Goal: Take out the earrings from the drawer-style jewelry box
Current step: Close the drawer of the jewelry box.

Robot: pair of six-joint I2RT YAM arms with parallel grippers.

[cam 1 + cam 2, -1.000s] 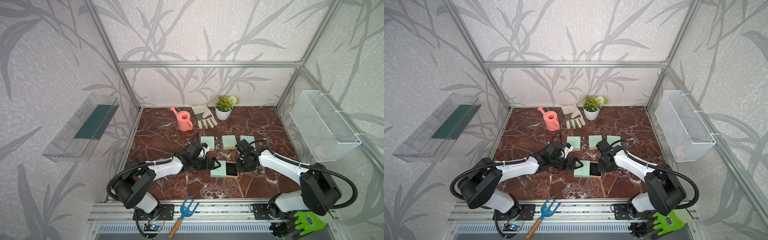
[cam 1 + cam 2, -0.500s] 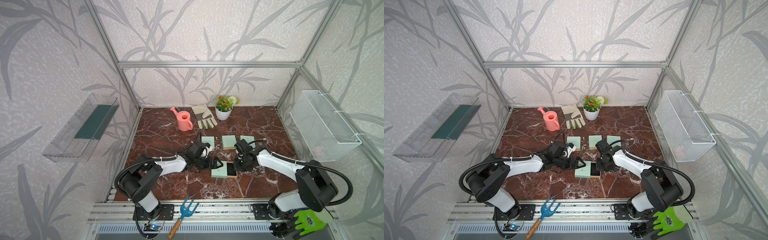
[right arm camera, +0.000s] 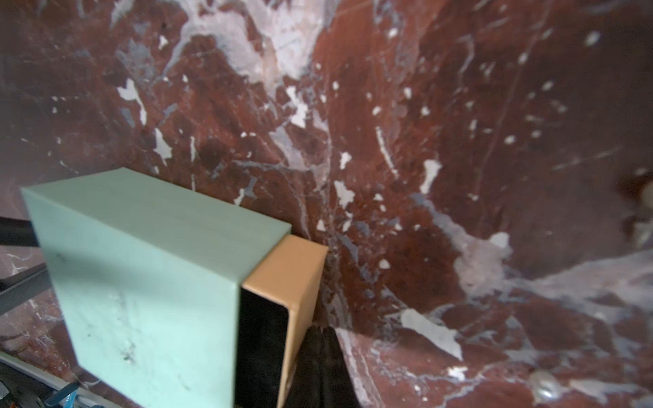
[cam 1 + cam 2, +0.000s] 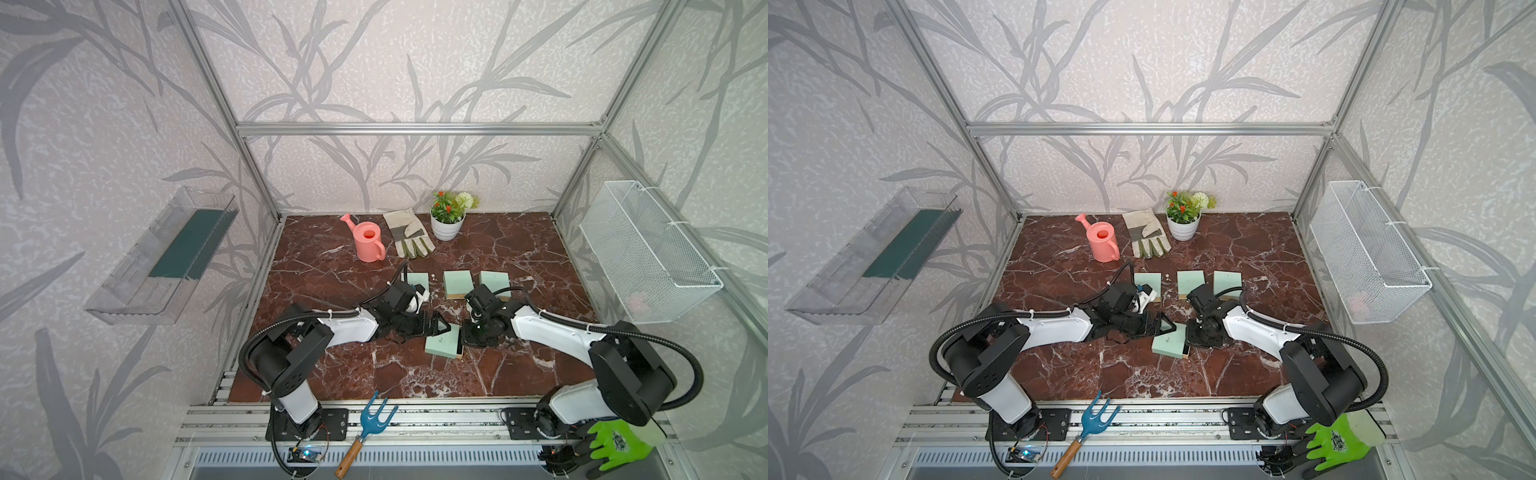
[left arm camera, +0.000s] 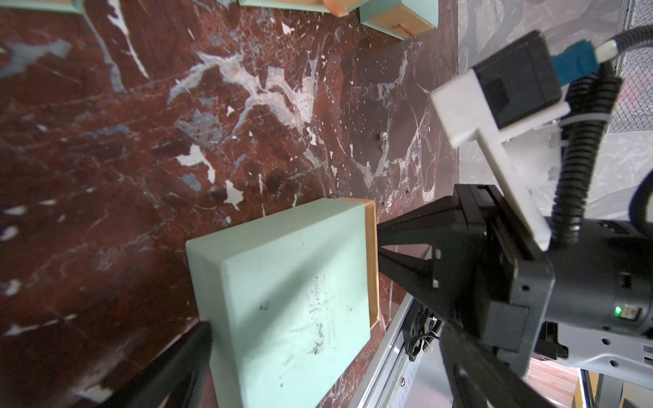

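Top views, jewelry box (image 4: 441,347): mint green, flat on the marble top (image 4: 332,266) between the 2 arms, with its tan drawer (image 4: 460,352) end toward the right arm.
Top views, left gripper (image 4: 441,326): jaws spread wide at the box's left side.
Top views, right gripper (image 4: 468,337): low at the drawer end (its jaws are hidden under the wrist here).
Top views, earring (image 4: 433,275): a pale speck on the marble top, in a gap between 2 of the 3 other boxes (image 4: 457,283) in the back row, well apart from both grippers.
Left wrist, jewelry box (image 5: 293,293): lies between the left gripper's wide-apart fingers (image 5: 176,356), with 1 finger against its side.
Left wrist, drawer (image 5: 371,261): a thin tan strip showing past the mint sleeve.
Left wrist, right gripper (image 5: 378,245): tips pressed together against the drawer front (whether they pinch a pull tab cannot be told).
Left wrist, earring (image 5: 382,134): a pale stud on bare marble top beyond the box, touching neither gripper.
Right wrist, drawer (image 3: 293,282): stands part way out, and its inside is too dark to tell the contents.
Right wrist, right gripper (image 3: 319,367): black fingers closed together at the drawer's tan front.
Right wrist, earring (image 3: 544,386): a blurred pale bead on the marble top, outside the box and near the fingers.
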